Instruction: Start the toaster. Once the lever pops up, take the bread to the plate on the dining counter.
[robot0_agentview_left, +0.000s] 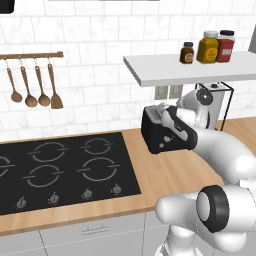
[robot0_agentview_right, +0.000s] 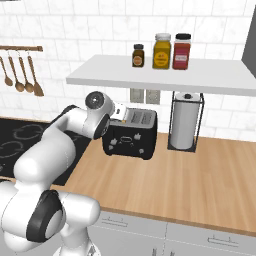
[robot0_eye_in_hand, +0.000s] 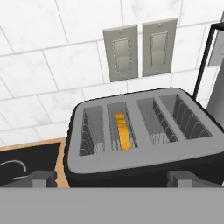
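The black toaster stands on the wood counter against the tiled wall, just right of the hob. In the hand view its grey top has four slots, and the bread sits sunk in the second slot from the left, with just its tan edge visible. My gripper hovers over the toaster's near top edge, open, its fingertips far apart with nothing between them. From the base views the hand is at the toaster's top, on the hob side. The plate and dining counter are out of view.
A black hob lies left of the toaster. A paper towel roll in a black wire holder stands to its right. A white shelf with three jars hangs low above. Two wall switches sit behind. Wooden utensils hang on a rail.
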